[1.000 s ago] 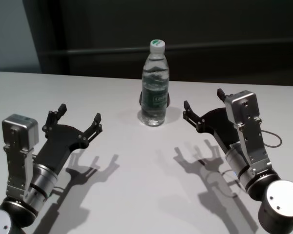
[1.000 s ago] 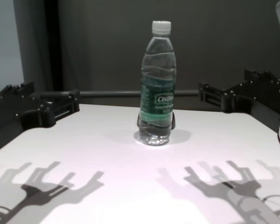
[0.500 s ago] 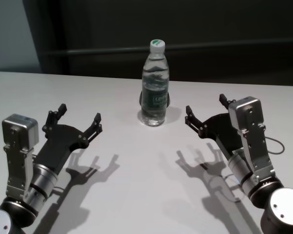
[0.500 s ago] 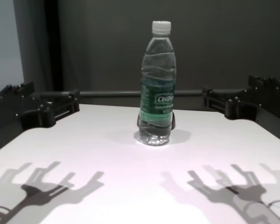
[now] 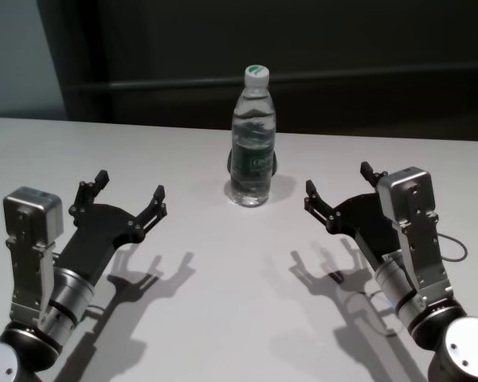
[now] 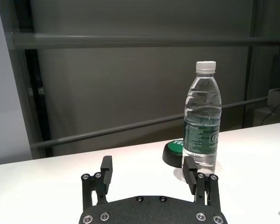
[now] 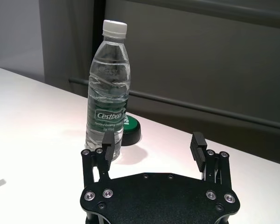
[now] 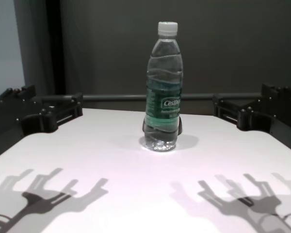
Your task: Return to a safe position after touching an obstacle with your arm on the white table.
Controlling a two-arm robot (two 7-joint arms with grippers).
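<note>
A small black puck (image 5: 276,163) with a green top is seen just behind the bottle (image 5: 252,137), touching its base. The clear, white-capped, green-labelled bottle stands upright at twelve o'clock on the white table (image 5: 223,270). The right gripper (image 5: 338,186) at four o'clock and the left gripper (image 5: 130,191) at eight are held with fingers apart, empty, clear of the bottle.

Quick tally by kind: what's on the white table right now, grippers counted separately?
Water bottle: 1, upright, capped
Small round black object with green top: 1, behind the bottle's base
Total on the white table: 2
Grippers: 2, left gripper and right gripper, both open, clear of the bottle
</note>
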